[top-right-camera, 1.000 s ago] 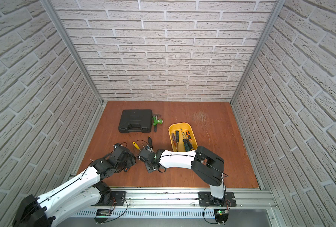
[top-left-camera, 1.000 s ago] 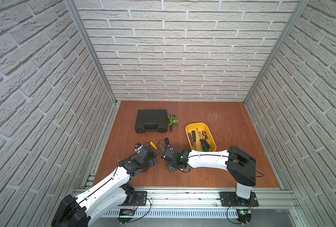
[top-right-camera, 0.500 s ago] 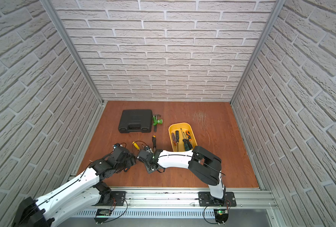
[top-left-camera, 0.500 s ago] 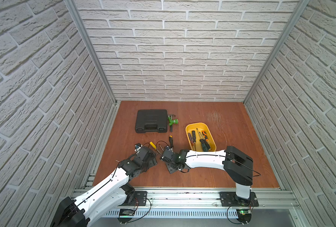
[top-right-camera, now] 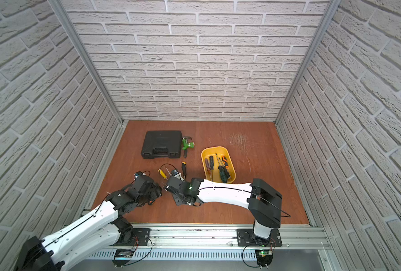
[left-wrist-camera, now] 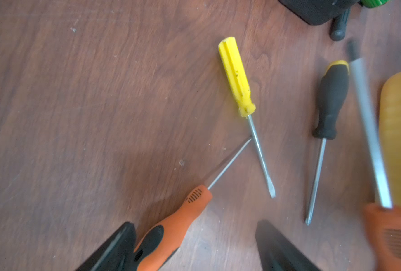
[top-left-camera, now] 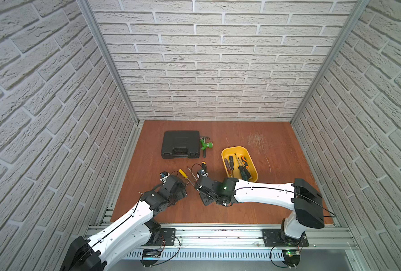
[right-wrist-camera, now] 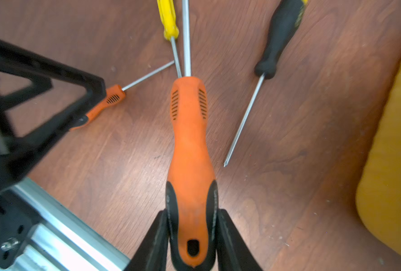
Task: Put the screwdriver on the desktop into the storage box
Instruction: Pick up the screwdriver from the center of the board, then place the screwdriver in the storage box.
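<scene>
Now: your right gripper (right-wrist-camera: 192, 212) clamps the orange screwdriver (right-wrist-camera: 190, 140) by its handle; your left gripper (left-wrist-camera: 194, 225) stands wide around a second orange screwdriver (left-wrist-camera: 178, 220) lying on the desktop (left-wrist-camera: 77, 93).

High pair; wrists seemingly near desktop (left-wrist-camera: 77, 93).

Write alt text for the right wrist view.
The right gripper clamps the butt of an orange screwdriver over the desktop. Beyond lie a yellow screwdriver, a black screwdriver and a second orange screwdriver; the storage box edges in.
</scene>
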Action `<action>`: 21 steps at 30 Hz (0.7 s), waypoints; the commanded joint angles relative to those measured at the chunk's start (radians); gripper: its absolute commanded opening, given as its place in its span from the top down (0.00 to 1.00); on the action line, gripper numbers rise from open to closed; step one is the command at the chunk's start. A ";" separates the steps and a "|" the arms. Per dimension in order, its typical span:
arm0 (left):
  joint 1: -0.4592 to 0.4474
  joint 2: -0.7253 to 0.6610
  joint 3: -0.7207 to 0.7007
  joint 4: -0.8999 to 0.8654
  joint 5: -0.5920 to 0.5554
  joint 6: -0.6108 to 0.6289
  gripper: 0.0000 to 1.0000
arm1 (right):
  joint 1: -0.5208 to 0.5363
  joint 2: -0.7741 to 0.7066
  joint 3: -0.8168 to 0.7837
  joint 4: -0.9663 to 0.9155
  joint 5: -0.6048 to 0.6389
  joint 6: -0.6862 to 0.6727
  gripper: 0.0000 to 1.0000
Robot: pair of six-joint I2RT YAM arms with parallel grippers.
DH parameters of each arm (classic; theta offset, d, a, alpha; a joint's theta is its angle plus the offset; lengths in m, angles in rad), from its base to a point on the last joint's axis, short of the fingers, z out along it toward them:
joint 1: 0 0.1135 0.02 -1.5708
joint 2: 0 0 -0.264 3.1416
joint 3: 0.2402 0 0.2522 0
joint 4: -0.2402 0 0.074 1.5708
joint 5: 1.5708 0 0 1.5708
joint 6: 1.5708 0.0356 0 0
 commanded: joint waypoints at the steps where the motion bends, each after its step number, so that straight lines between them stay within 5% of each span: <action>1: 0.005 -0.013 -0.012 0.018 -0.007 -0.004 0.16 | 0.004 -0.070 -0.037 0.019 0.059 0.021 0.98; 21: 0.006 0.007 -0.018 0.073 0.008 -0.009 0.17 | -0.114 -0.471 -0.222 -0.081 0.293 0.131 0.98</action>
